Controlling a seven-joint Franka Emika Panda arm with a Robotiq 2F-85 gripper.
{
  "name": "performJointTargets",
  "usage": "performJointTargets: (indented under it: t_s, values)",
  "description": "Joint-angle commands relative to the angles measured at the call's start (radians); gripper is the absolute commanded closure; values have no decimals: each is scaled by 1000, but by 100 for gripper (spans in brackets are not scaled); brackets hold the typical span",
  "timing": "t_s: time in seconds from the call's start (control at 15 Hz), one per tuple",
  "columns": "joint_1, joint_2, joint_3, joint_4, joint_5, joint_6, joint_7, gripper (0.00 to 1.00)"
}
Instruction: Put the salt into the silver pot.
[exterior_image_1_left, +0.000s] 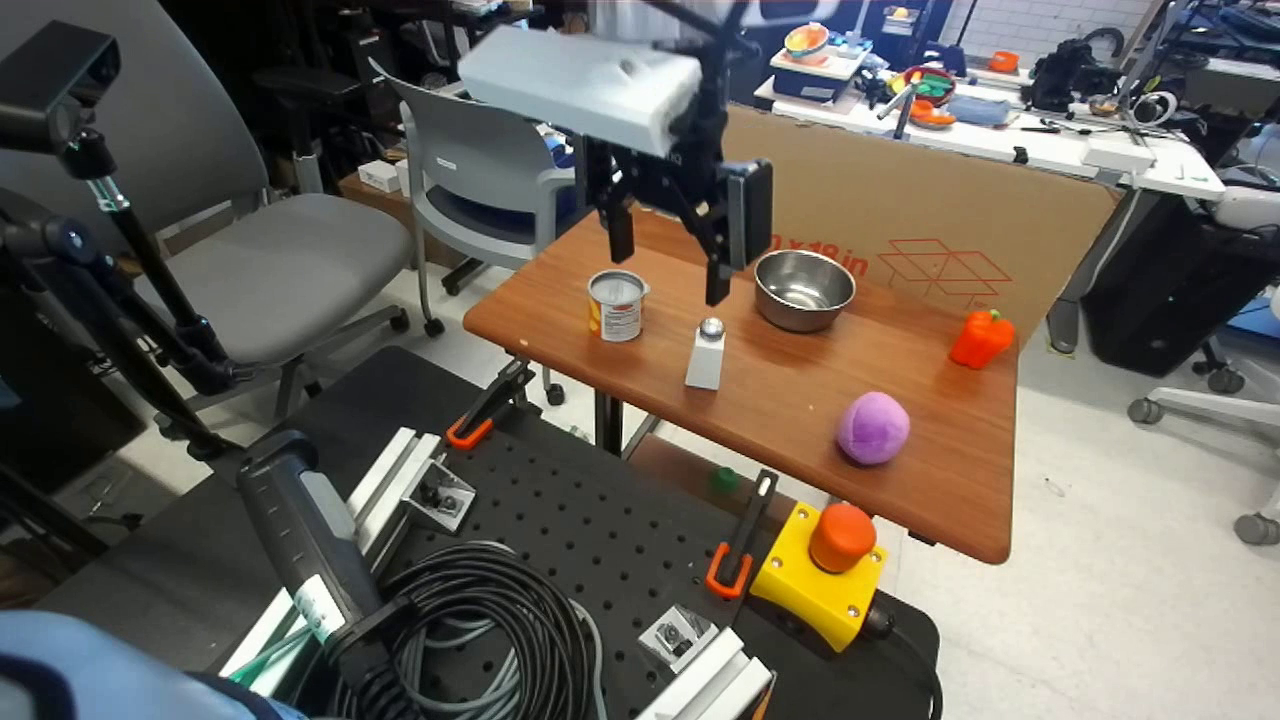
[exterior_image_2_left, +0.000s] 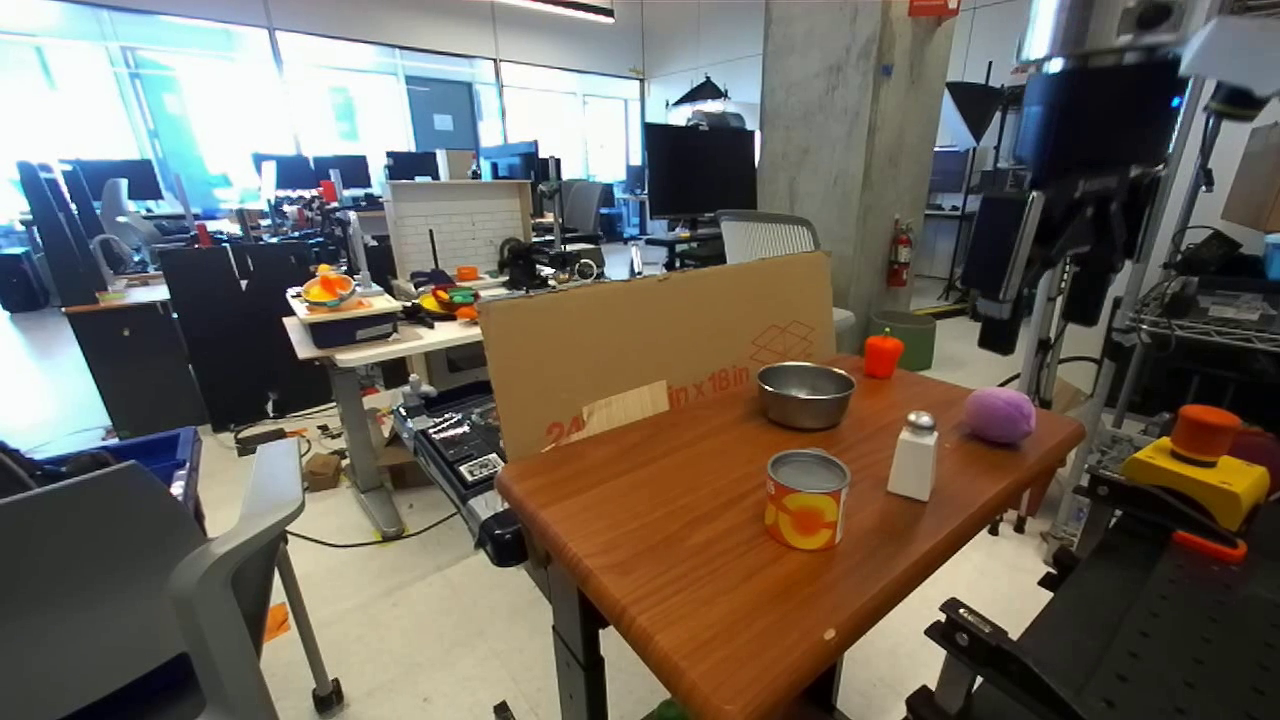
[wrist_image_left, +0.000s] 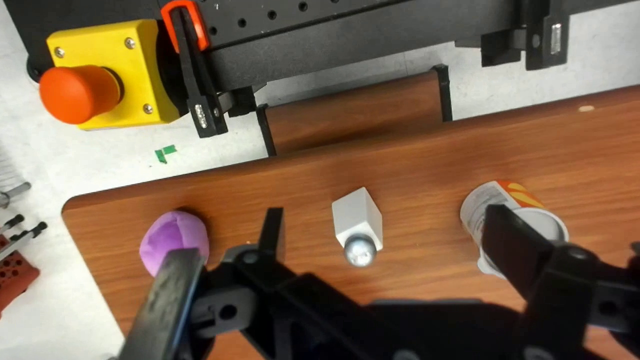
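The salt, a small white four-sided shaker with a rounded, shiny grey top, stands upright on the brown wood-grained table, close to the near edge in an exterior view. The black two-fingered gripper hangs higher than the salt and apart from it, its fingers spread wide in all three views; just how high it hangs, I cannot tell. In the wrist view, the salt shows in the gap between those fingers.

The silver pot, a wide, shallow, round bowl of shiny metal, sits upright on the same table, to the right of the salt and farther off, with brown wood between the two. To the left of the salt, and a little farther back, stands a cylindrical can with a white and orange label. A rounded purple ball lies to the right and nearer, while an orange-red bell pepper rests at the far right, near the tan cardboard panel with red printing that stands along the table's far side.

On the near side, a black perforated board bears a yellow box with a round orange-red button, toward its right end, and a coil of black cable farther left.
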Motion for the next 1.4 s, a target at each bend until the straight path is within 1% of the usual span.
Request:
performJointTargets:
  t_s: [0.0,0.27,0.53,0.67,0.93,1.13,1.33]
  values:
    - [40,197,-98,74,44,43,-218,0]
    - [31,328,-137,137,-56,21,-309,0]
    - [56,418,-145,186,-109,56,-343,0]
    - [80,439,-146,194,-149,104,-331,0]
    - [130,469,-173,193,-262,243,-301,0]
    - [140,515,-185,228,-280,275,-330,0]
    - [131,566,-195,267,-268,258,-371,0]
